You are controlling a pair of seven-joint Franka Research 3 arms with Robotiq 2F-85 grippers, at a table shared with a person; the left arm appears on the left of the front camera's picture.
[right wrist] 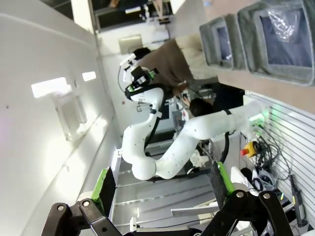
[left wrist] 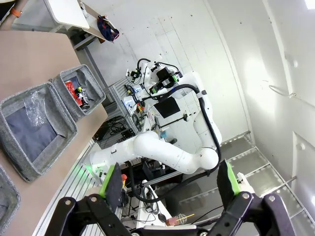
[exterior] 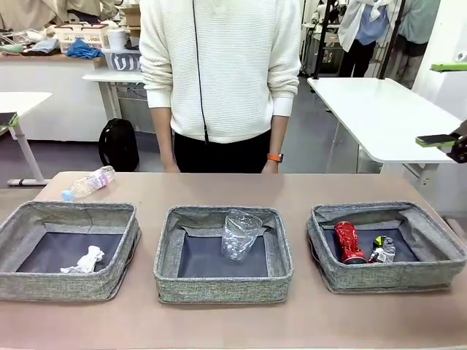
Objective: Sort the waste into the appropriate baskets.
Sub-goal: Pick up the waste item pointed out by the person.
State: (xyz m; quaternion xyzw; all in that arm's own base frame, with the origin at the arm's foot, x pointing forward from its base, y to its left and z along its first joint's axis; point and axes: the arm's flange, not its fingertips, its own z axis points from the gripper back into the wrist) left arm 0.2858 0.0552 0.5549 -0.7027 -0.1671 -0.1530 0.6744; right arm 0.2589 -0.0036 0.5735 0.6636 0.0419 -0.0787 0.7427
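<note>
Both claws, left (left wrist: 170, 189) and right (right wrist: 162, 189), spread empty, well above the three grey woven baskets (exterior: 222, 281) on the brown desk (exterior: 292, 186).

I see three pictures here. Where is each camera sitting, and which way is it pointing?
Front view: between the arms, looking across the brown table at a standing person's white sweater.
Left wrist view: on the left arm, raised, facing sideways; open left gripper at bottom, the other white arm beyond.
Right wrist view: likewise raised; open right gripper at bottom.
All share the middle grey woven basket.
</note>
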